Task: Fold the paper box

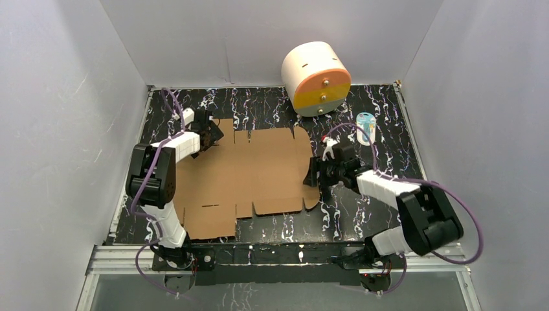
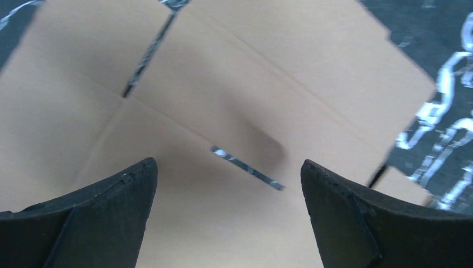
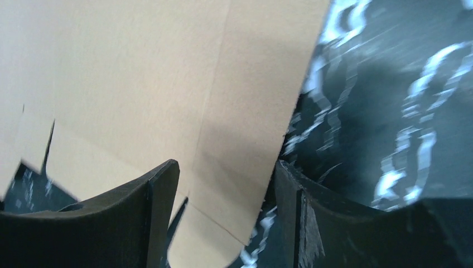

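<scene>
Black marbled table (image 1: 362,217), box (image 1: 259,172) lying flat. Left gripper (image 1: 210,133) over its upper-left corner, jaws wide. Right gripper (image 1: 317,173) low at right edge, jaws apart.

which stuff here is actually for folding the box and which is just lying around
For the job: paper box, lying flat and unfolded; left gripper, open above it; right gripper, open at its right edge.

Lying about: white cylinder with orange-yellow face; small light-blue item; both off the sheet.
</scene>
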Controlling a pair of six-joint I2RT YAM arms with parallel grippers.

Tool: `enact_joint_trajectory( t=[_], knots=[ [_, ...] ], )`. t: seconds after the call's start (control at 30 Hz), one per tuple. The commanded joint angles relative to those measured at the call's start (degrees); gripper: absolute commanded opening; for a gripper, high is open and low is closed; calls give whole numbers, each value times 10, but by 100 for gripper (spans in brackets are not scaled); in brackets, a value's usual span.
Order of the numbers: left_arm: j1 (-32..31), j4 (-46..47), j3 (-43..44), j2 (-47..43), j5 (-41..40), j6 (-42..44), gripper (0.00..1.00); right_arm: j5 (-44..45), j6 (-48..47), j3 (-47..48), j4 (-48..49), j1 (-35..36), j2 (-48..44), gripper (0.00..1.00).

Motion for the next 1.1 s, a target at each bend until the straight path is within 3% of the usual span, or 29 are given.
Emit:
enact_joint_trajectory(
  t=[0.0,0.2,0.33,0.5,0.77,1.07],
  knots=[
    [-5,10,44,-18,43,49,97,-22,47,-25,-22,49,-80,72],
    [2,-57,-3,-152,6,20,97,82,3,20,-70,50,-140,80],
    [8,-126,-76,-248,-12,-36,98,93,-39,90,-74,50,-82,83],
    [19,-135,-183,-337,4,-67,98,52,-81,156,-22,50,12,86],
    [30,-115,-203,-293,17,-72,98,42,-102,208,-31,50,120,91],
    [31,-93,-162,-184,36,-39,98,30,-105,148,-97,66,103,95]
  ],
)
